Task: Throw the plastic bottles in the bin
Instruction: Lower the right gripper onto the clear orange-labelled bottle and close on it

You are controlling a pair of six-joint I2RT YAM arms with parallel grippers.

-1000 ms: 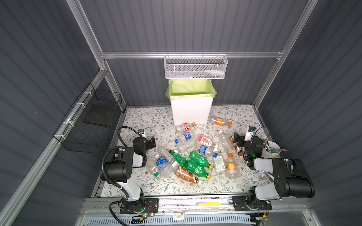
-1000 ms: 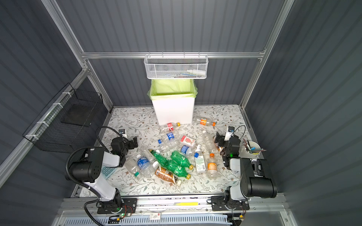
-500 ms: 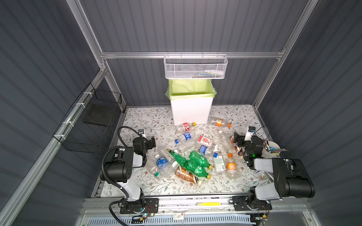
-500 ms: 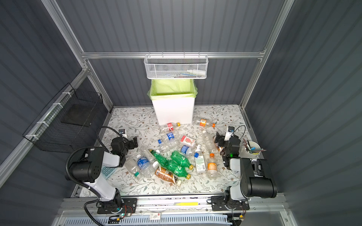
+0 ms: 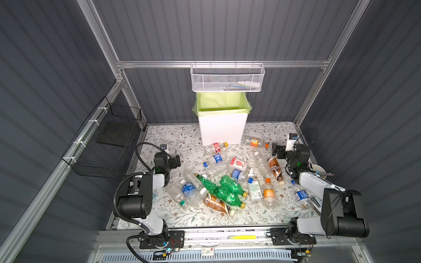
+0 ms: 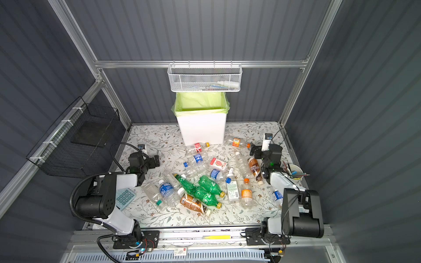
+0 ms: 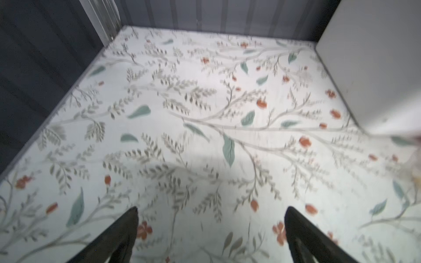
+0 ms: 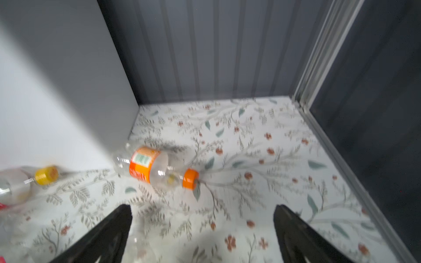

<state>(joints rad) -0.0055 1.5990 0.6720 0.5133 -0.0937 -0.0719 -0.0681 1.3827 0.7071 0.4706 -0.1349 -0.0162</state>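
**Both grippers spread wide and holding nothing; bottles lie across the worktop in front of the bin**

The bin (image 5: 222,129) stands upright at the middle of the worktop's (image 5: 173,136) far edge, with its yellow-green liner folded over the rim. The plastic bottles (image 5: 216,159) lie scattered on the floral surface, from the foot of the bin towards the near edge.

- A red-labelled bottle (image 5: 215,147) with a yellow cap lies just in front of the bin.
- An orange-labelled bottle (image 5: 254,142) with an orange cap lies by the bin's front right corner.
- Three green bottles (image 5: 227,189) cluster in the middle, with an amber bottle (image 5: 214,202) touching them on the near side.
- A brown bottle (image 5: 275,168) lies towards the right edge, near the right arm.

The left gripper (image 5: 176,161) is over bare worktop towards the left edge, beside the pile and well apart from the bin. Its jaws stand wide. In the left wrist view its dark fingers (image 7: 123,227) are spread over the pattern with nothing between them, and the bin's white wall is at one side.

The right gripper (image 5: 276,150) is near the right edge, towards the far right corner, with its jaws also wide. In the right wrist view the orange-labelled bottle lies ahead of its fingers (image 8: 293,232), apart from them, with its base close to the bin's corner.

A white mesh basket (image 5: 227,78) hangs from the rail above the bin. A black wire basket (image 5: 107,145) hangs on the left wall. A white cup of pens (image 6: 295,170) sits at the right edge beside the right arm. A calculator (image 6: 124,198) lies under the left arm near the left edge.
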